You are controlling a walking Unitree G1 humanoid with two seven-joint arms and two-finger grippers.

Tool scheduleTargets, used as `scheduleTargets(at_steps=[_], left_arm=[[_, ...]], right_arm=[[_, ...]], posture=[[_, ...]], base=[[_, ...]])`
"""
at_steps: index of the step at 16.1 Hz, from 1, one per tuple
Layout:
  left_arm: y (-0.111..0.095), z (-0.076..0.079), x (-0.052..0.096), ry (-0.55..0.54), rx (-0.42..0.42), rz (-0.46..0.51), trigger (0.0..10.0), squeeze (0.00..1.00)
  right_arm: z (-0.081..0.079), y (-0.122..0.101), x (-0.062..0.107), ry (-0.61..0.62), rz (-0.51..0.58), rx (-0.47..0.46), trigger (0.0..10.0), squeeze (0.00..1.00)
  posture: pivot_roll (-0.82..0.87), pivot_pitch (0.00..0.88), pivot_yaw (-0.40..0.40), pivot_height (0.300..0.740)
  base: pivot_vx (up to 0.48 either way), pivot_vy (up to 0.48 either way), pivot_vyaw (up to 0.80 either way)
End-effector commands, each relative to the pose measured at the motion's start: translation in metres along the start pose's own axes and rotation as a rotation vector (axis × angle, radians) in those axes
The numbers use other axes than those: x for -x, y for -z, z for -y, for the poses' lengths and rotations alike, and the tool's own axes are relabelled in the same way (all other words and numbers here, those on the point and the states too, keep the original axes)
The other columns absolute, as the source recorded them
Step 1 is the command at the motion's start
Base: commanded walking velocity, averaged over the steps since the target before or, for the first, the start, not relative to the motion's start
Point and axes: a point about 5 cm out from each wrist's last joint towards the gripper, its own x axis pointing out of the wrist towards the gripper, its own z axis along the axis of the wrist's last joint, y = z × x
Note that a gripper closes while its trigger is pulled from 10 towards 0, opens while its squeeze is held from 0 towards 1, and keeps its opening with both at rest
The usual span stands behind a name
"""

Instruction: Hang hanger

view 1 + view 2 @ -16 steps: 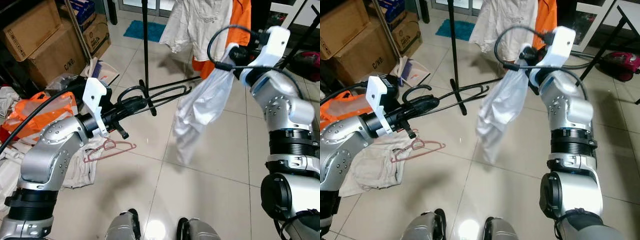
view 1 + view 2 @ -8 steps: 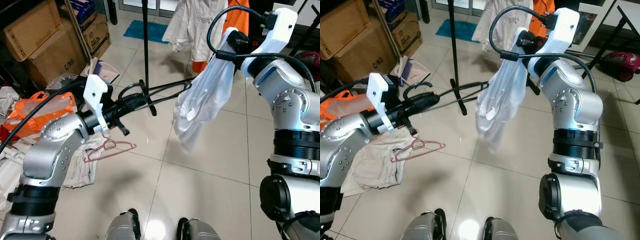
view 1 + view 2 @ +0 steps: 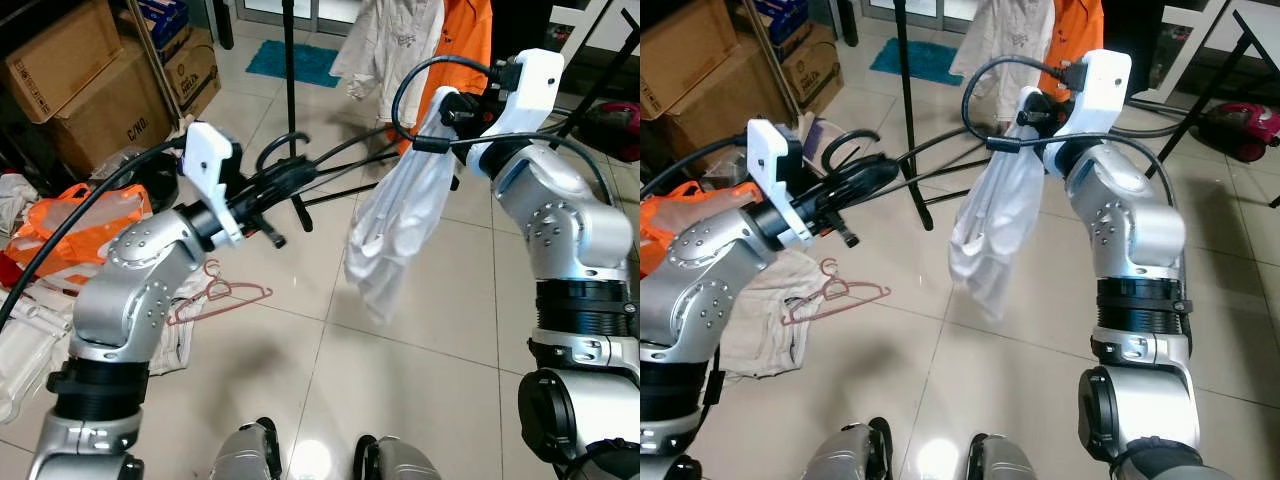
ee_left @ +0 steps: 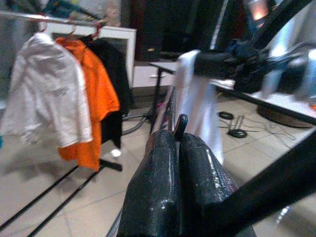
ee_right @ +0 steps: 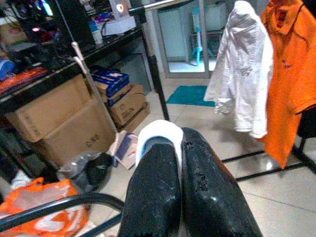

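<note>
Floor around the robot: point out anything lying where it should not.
A pink hanger lies loose on the tiles beside a heap of pale cloth, with an orange bag dumped nearby. That looks odd, since other clothes hang on the rack. The right pincer holds a white shirt up off the floor.

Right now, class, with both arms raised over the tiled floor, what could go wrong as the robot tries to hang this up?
1. The limp white garment hangs from the right hand by one pinched edge, so it may slip.
2. The left hand holds a thin black wire hanger aimed at that garment; it could snag.
3. A pink wire hanger lies near the robot's feet, a trip hazard.
</note>
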Motion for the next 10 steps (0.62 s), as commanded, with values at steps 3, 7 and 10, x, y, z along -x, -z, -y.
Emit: scheduleTargets(at_steps=[3, 7, 10], left_arm=[[0.005, 0.014, 0.0, 0.05, 0.026, -0.025, 10.0, 0.0], [0.009, 0.02, 0.001, 0.056, 0.042, -0.044, 10.0, 0.0], [0.009, 0.019, 0.001, 0.031, 0.033, -0.06, 10.0, 0.0]], right_arm=[[0.009, 0.006, 0.0, 0.051, 0.005, 0.048, 10.0, 0.0], [0.012, 0.008, -0.004, 0.065, 0.009, 0.061, 10.0, 0.0], [0.014, 0.009, -0.005, 0.079, 0.013, 0.079, 10.0, 0.0]], posture=[[-0.07, 0.144, -0.036, 0.74], [-0.06, 0.137, -0.04, 0.74], [-0.06, 0.135, -0.041, 0.74]], base=[[0.0, 0.0, 0.0], [0.0, 0.0, 0.0], [0.0, 0.0, 0.0]])
